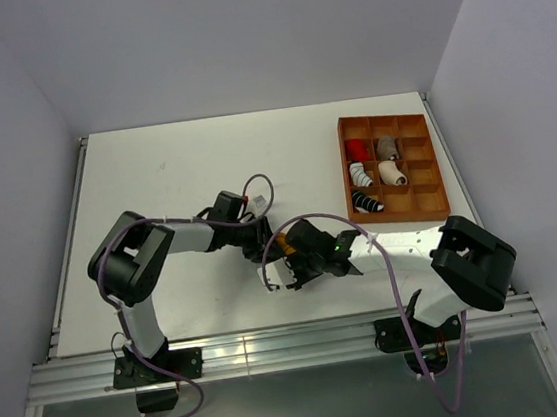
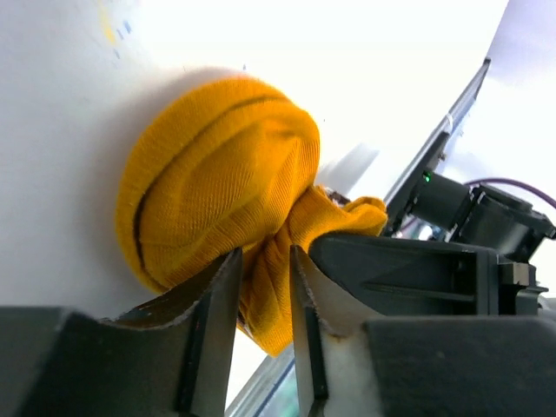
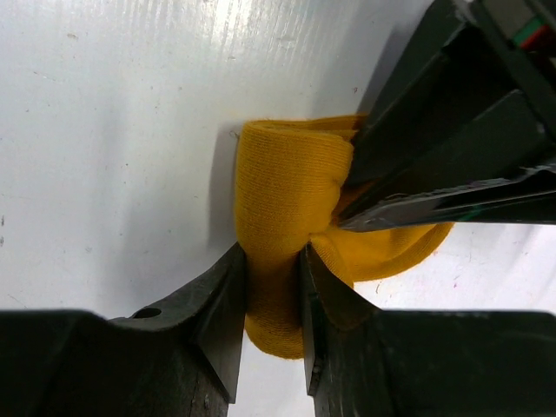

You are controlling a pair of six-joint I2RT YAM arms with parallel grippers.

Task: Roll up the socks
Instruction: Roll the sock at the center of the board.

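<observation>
A mustard-orange sock lies bunched in a rounded wad on the white table, between the two arms; from above only a sliver of it shows. My left gripper has a hanging fold of the sock filling the narrow gap between its jaws. My right gripper is shut on another fold of the same sock from the opposite side. Both grippers nearly touch each other. A black-and-white striped sock lies in a tray compartment.
A brown divided tray stands at the back right, holding a red bundle, a grey bundle and a cream one. The table's near edge and metal rail run by the arm bases.
</observation>
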